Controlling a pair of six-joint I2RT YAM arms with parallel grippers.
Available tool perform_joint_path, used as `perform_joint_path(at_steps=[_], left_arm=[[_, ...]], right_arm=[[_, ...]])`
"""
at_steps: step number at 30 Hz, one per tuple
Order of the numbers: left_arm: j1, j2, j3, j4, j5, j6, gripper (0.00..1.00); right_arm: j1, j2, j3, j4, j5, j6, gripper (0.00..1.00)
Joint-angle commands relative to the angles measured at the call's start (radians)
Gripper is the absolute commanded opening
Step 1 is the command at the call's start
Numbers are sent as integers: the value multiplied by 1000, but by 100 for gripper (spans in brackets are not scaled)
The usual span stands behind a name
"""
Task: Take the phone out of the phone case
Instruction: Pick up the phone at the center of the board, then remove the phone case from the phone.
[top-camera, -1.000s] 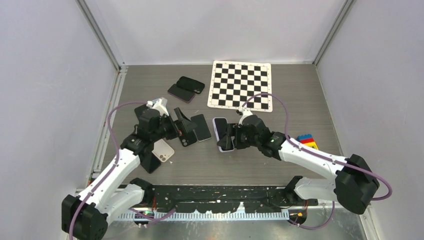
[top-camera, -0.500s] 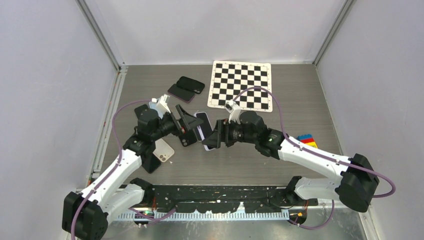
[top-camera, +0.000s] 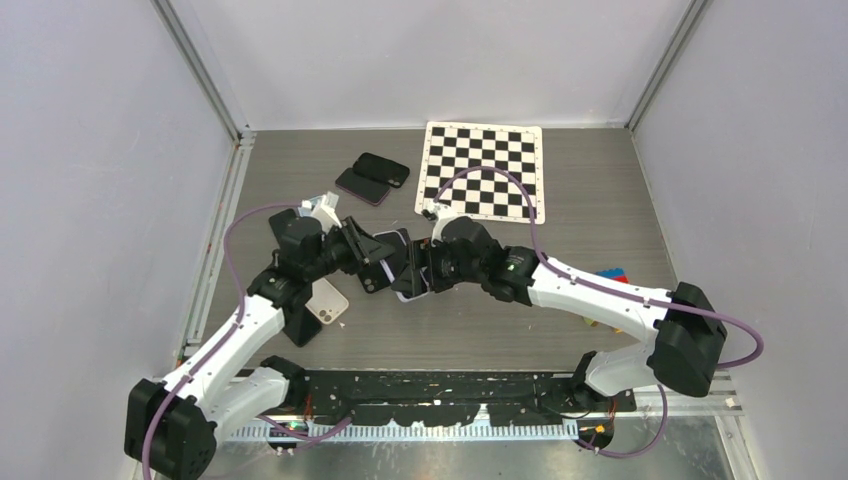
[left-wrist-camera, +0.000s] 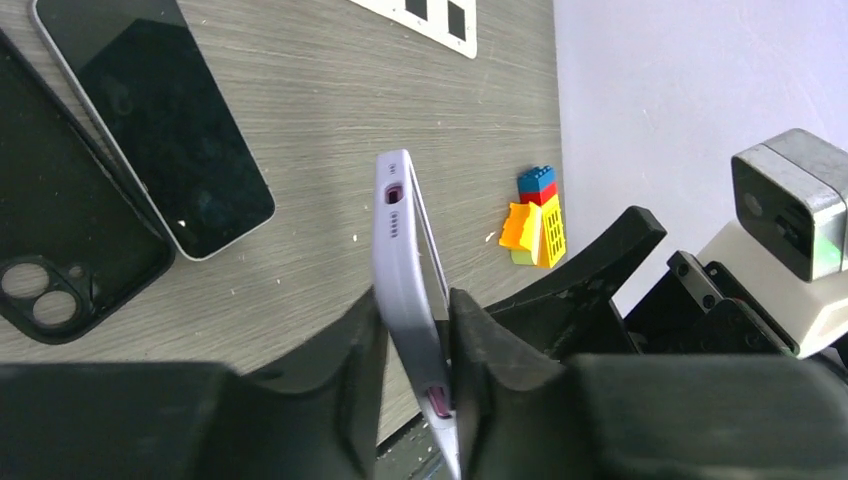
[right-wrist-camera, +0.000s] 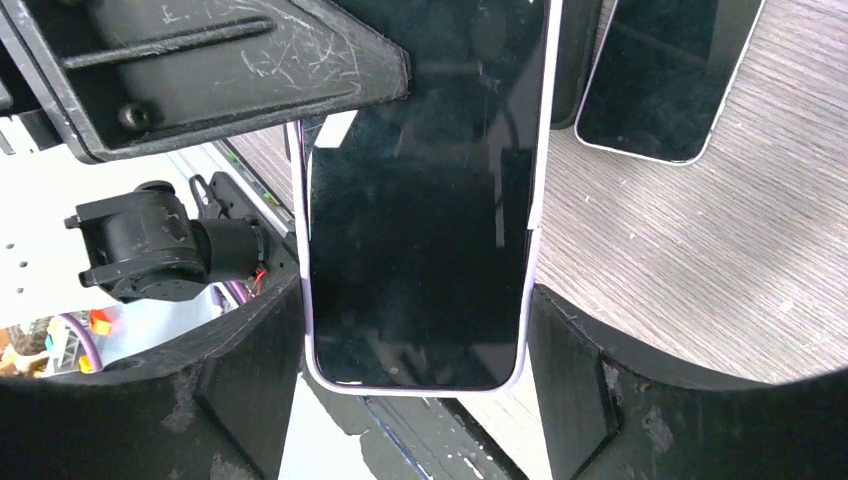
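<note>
Occlusion: from above, both claws crowd over the phone case (left-wrist-camera: 403, 250), so only slivers of its pale lilac rim show between them.
Cut-off: in the left wrist view the lower end of the case runs out of the frame; in the right wrist view the top of the phone (right-wrist-camera: 420, 250) is covered by a black finger of the other arm.
Phone: inside the lilac case, screen dark, held in the air above the tabletop (top-camera: 600, 200) between the two arms.
Left claw (left-wrist-camera: 415, 320): clenched on the case, one finger on each flat face, the case seen edge-on.
Right claw (right-wrist-camera: 415, 330): grasping the same case across its width, one finger on each long edge.
Unclear: whether the phone has begun to lift from the case cannot be told.
Beneath: a bare phone (left-wrist-camera: 150, 120) lies screen up, touching an empty black case (left-wrist-camera: 50, 250) with a camera cut-out.
Partly covered: a white phone (top-camera: 325, 300) lies half under the left arm; the coloured blocks (left-wrist-camera: 535, 215) are largely behind the right arm from above.
Further back: a checkerboard (top-camera: 482, 170) and two dark handsets (top-camera: 372, 177) lie well apart from the claws.
</note>
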Motion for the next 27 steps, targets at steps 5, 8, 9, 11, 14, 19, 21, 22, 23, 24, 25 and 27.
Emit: perform_joint_path(at_steps=[5,8,9,11,14,19,21,22,23,24,25,27], left_arm=[[-1,24,53,-39,-43,37,0],[-1,21,68,-56,-54,60,0],[0,15,74,-62,-62,66,0],[3,-2,83,-75,-75,82,0],[16,-39,100,-101,-89,107,0],[45,-86,129,-131,-89,114,0],[51,-101,139,-126,-85,97,0],[53,-107,143,-115,-84,82,0],[53,-114,147,-102,-86,63,0],[53,-122,148,-86,-88,35,0],[53,-133,148,-60,-92,8,0],[53,-151,146,-10,-105,-52,0]], right_arm=[[19,-16,69,81,0,-54,11],[19,-49,34,98,-23,-83,42],[19,-56,29,92,-5,-92,59],[18,-87,-6,82,44,-103,79],[16,-148,-46,90,88,-120,94],[11,-246,-127,176,88,-83,96],[8,-266,-143,205,71,-53,94],[8,-270,-147,217,65,-39,93],[7,-276,-151,235,63,-14,92],[7,-279,-155,242,62,1,89],[7,-286,-163,262,60,31,89],[6,-299,-178,299,45,61,87]])
